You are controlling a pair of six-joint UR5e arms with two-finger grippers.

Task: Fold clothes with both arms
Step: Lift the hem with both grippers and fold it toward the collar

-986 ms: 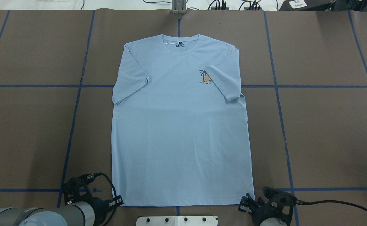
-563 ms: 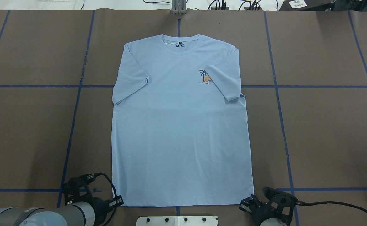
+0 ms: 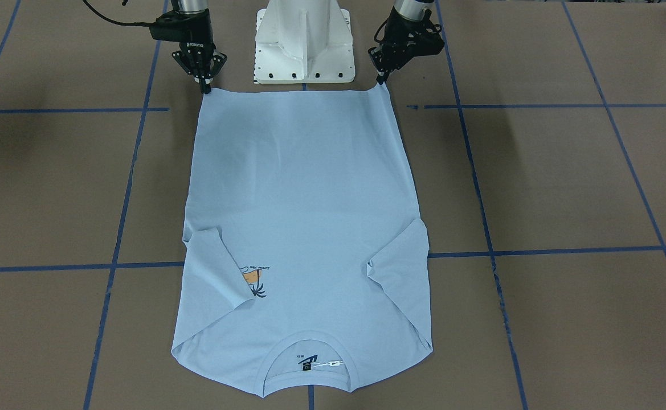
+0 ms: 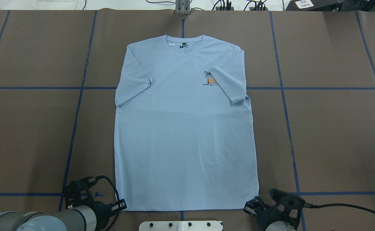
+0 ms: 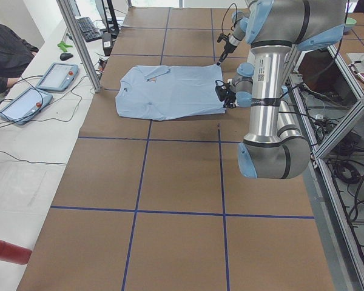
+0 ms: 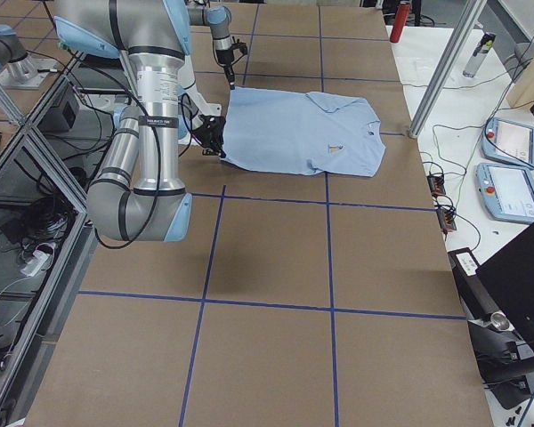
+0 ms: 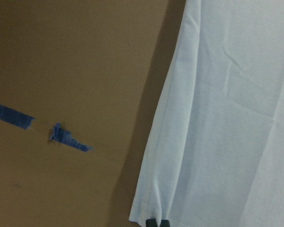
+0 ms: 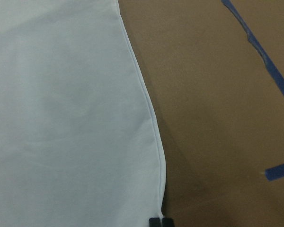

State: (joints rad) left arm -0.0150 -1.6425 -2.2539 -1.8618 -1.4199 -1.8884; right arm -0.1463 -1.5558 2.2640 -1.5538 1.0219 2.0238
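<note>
Your left gripper (image 3: 380, 80) and right gripper (image 3: 205, 86) each pinch a near hem corner of the shirt (image 4: 184, 128). Both grips look shallow, so uneven lifting could free a corner.

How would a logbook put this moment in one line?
left gripper: shut on hem corner of pale blue short-sleeved T-shirt | right gripper: shut on other hem corner | sleeves folded in

You'll see the right gripper (image 4: 251, 206) has closed on the T-shirt (image 4: 184, 128). The shirt's near right hem corner has drawn slightly inward.
</note>
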